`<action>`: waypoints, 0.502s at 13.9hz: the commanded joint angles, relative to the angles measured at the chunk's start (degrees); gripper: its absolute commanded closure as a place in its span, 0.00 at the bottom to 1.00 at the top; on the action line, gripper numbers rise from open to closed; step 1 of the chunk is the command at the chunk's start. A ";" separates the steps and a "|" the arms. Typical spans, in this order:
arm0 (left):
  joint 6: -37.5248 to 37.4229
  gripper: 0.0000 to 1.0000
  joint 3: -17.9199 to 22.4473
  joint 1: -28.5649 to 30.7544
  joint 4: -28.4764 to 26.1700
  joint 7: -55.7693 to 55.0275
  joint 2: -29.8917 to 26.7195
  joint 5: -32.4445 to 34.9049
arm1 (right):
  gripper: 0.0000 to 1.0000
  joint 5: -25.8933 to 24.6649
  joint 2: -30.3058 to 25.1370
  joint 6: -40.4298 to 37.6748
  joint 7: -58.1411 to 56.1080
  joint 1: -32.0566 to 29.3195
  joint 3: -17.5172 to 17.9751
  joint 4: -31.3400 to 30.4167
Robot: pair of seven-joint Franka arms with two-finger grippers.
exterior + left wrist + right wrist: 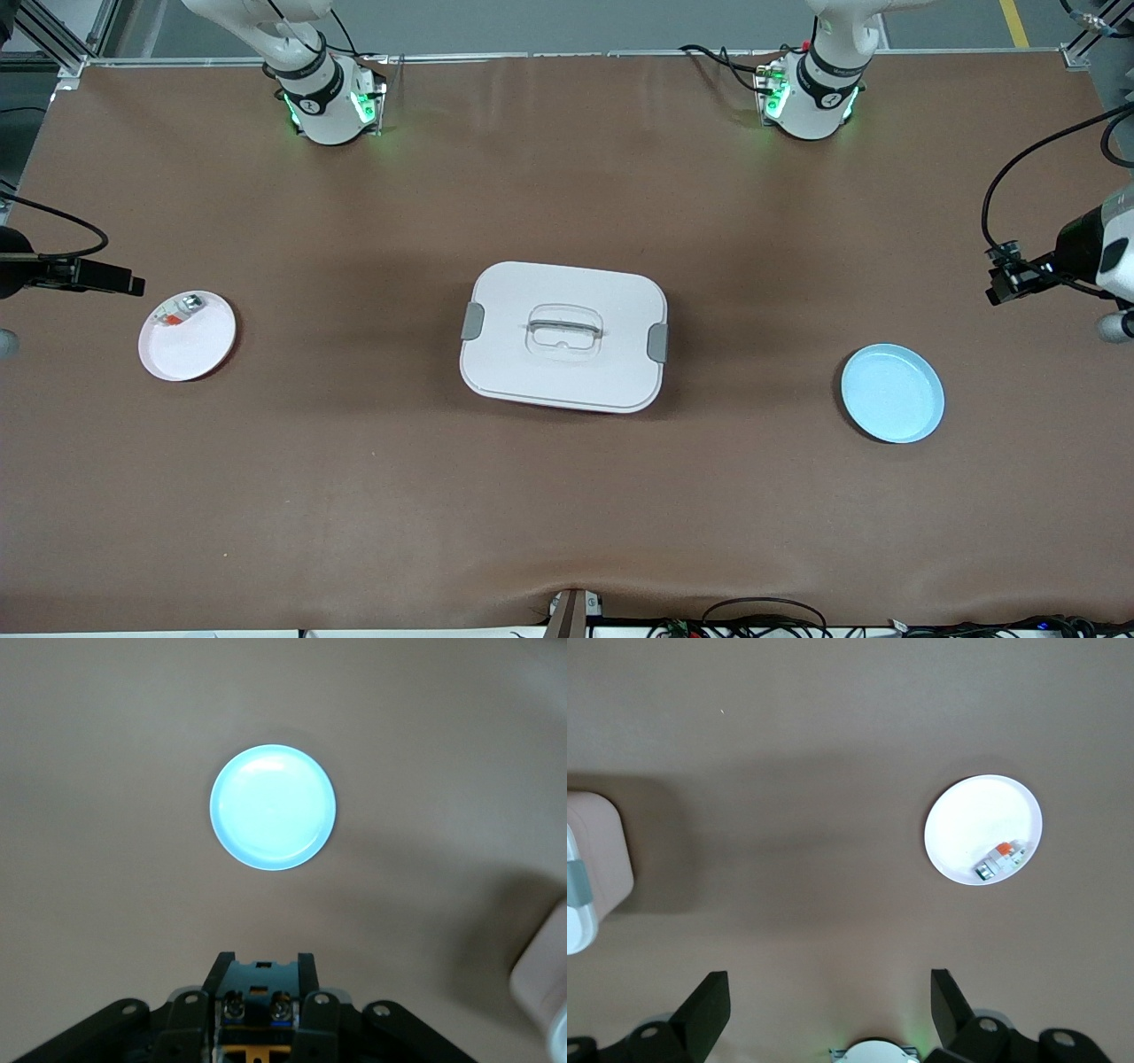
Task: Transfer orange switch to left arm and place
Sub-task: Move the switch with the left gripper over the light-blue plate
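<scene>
**A:** At the right arm's end of the table, mid-height in the front view, what do you have?

**B:** I have a white plate (199, 354) there. The orange switch (182, 312), a small silver-white piece with an orange bit, lies in it against the rim on the side farther from the front camera.

**A:** And your right gripper (828, 997)?

**B:** It hangs in the air over the table near that plate, released, with its fingers (704, 1005) spread wide and nothing between them.

**A:** What is in the centre of the frame?

**B:** The box (567, 372) sits there with its lid on and a grey clip at each end, well apart from both plates.

**A:** The left gripper (261, 979)?

**B:** It is up over the table at the left arm's end, looking down at a light blue plate (893, 394). It is partly closed. The left arm is moving.
</scene>
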 commanded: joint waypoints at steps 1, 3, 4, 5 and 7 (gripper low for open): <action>0.37 1.00 -0.89 -1.13 0.83 -16.84 1.77 4.33 | 0.00 -1.75 -0.92 -1.30 -1.03 0.37 0.58 0.13; 1.42 1.00 -0.98 -1.48 1.62 -28.19 3.61 3.54 | 0.00 -1.84 -1.79 -1.12 -0.50 0.37 0.58 0.31; 2.64 1.00 -0.98 -1.48 1.27 -32.60 3.88 3.63 | 0.00 -2.01 -2.93 -1.12 -0.50 0.28 0.50 0.40; 3.61 1.00 -0.98 -1.40 0.75 -35.34 5.10 3.54 | 0.00 -2.01 -3.29 -1.12 -0.67 0.19 0.41 0.40; 6.68 1.00 -0.98 -1.22 0.57 -40.26 7.82 3.54 | 0.00 -1.84 -3.29 -1.29 -0.15 0.28 0.58 0.31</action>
